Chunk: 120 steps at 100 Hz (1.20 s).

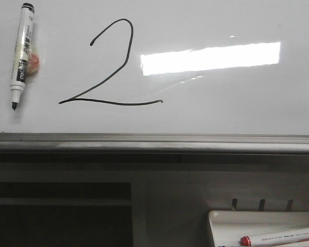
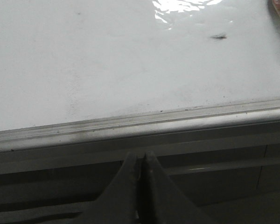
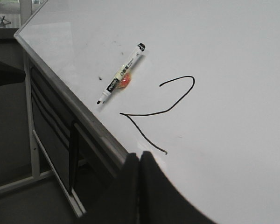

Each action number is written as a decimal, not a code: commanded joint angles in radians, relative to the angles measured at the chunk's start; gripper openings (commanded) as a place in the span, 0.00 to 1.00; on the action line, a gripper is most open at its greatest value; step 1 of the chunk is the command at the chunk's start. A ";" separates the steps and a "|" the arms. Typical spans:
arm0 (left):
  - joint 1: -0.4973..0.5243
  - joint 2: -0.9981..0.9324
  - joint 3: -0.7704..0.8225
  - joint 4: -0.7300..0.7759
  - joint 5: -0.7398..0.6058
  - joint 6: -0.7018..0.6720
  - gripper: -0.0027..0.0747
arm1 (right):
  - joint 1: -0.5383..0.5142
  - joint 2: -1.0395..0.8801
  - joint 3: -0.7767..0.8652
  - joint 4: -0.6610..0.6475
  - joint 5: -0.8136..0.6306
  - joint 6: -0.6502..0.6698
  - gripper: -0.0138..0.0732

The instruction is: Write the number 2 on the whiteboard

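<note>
At far left of the front view, a black marker (image 1: 21,55) lies uncapped on the whiteboard (image 1: 237,108), its nib toward the grey edge rail (image 1: 154,141) and a small reddish blob touching its barrel on the right side. It looks like a light, stiff plastic tube with a smooth, likely slippery body, and it may roll if nudged; the sensible hold, should it need lifting, is across the middle of the barrel over the label, well clear of the wet nib. Just right of it stands the number 2 (image 1: 112,69), a thin black figure with a hooked top, a long diagonal and a slightly wavy base running toward the bright rectangular light reflection (image 1: 211,58); the writing appears complete. The ink may be fresh and would smear under any contact, so the glossy, rigid board surface is best left untouched around the stroke. Below the rail at lower right, a small white tray (image 1: 221,226) holds a red-capped marker (image 1: 280,237). Neither arm appears in the front view. In the left wrist view the left gripper (image 2: 140,161) hangs off the board beyond its rail, fingers pressed together on nothing. In the right wrist view the right gripper (image 3: 139,161) is likewise closed and empty, at the board's edge, with the figure and the black marker lying beyond it on the white surface.
</note>
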 commanded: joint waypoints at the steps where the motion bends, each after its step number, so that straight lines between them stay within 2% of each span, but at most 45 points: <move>1: 0.002 -0.027 0.010 0.001 -0.051 0.001 0.01 | -0.022 0.003 -0.030 -0.176 -0.069 0.201 0.08; 15: 0.002 -0.027 0.010 0.001 -0.051 0.001 0.01 | -0.075 0.003 -0.030 -0.571 -0.079 0.660 0.08; 20: 0.002 -0.027 0.010 0.001 -0.051 0.001 0.01 | -0.105 0.003 -0.030 -0.671 -0.088 0.773 0.08; 25: 0.002 -0.027 0.010 0.001 -0.051 0.001 0.01 | -0.142 0.003 -0.030 -0.714 -0.098 0.827 0.08; 69: 0.002 -0.027 0.010 0.001 -0.051 0.001 0.01 | -0.643 -0.063 0.013 -0.717 -0.124 0.881 0.08; 83: 0.002 -0.027 0.010 0.001 -0.051 0.001 0.01 | -0.719 -0.144 0.067 -0.742 -0.122 0.881 0.08; 120: 0.002 -0.027 0.010 0.001 -0.051 0.001 0.01 | -0.815 -0.439 0.280 -0.758 -0.101 0.883 0.08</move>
